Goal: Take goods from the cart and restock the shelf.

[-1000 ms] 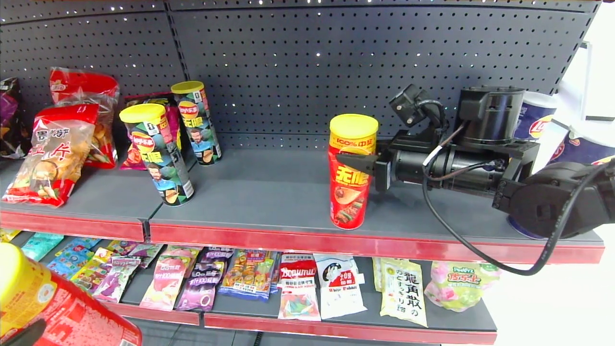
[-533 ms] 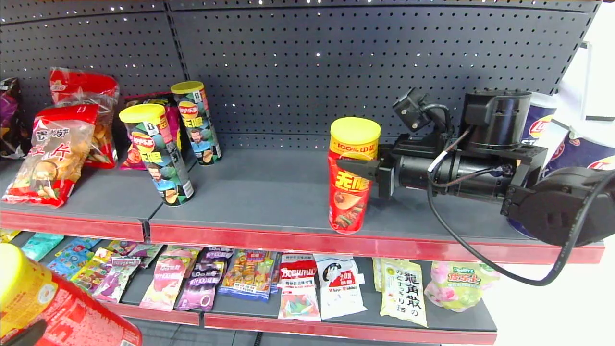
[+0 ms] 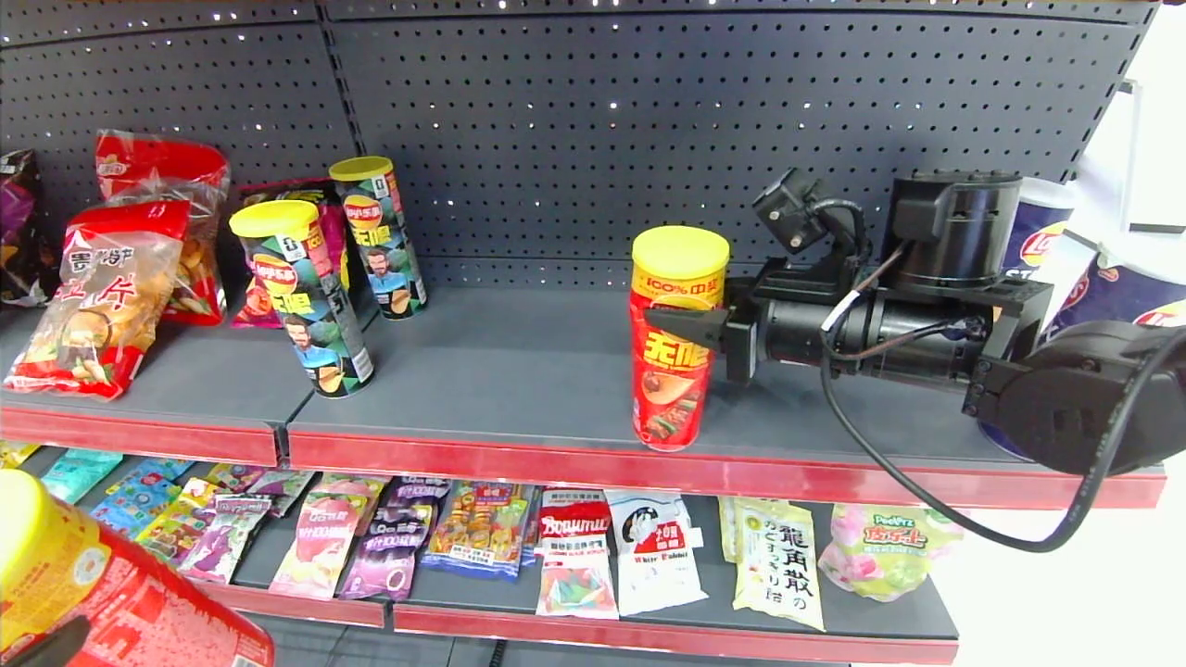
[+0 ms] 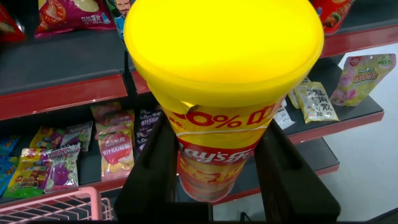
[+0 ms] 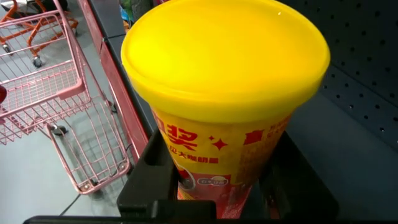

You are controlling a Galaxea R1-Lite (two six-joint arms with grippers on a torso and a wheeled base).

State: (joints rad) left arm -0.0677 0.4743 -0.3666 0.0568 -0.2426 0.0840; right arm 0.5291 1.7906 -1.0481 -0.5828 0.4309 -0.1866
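Note:
A red chip can with a yellow lid (image 3: 679, 338) stands upright on the grey upper shelf (image 3: 519, 371), close to its red front lip. My right gripper (image 3: 695, 317) is shut on the can's upper half from the right; the right wrist view shows this can (image 5: 224, 81) between the two black fingers (image 5: 149, 180). A second red can with a yellow lid (image 3: 102, 593) sits low at the near left, in front of the lower shelf. My left gripper (image 4: 217, 183) is shut on this can (image 4: 224, 56).
Two dark patterned cans (image 3: 301, 296) (image 3: 378, 236) and several chip bags (image 3: 102, 296) fill the shelf's left part. Blue chip cans (image 3: 1042, 222) stand behind the right arm. Candy bags (image 3: 574, 547) line the lower shelf. A pink cart (image 5: 43, 93) is on the floor beside the shelf.
My right gripper has carried the red can slightly down and toward the shelf's front lip. The can tilted briefly and now stands upright. The left arm and its can have not moved.

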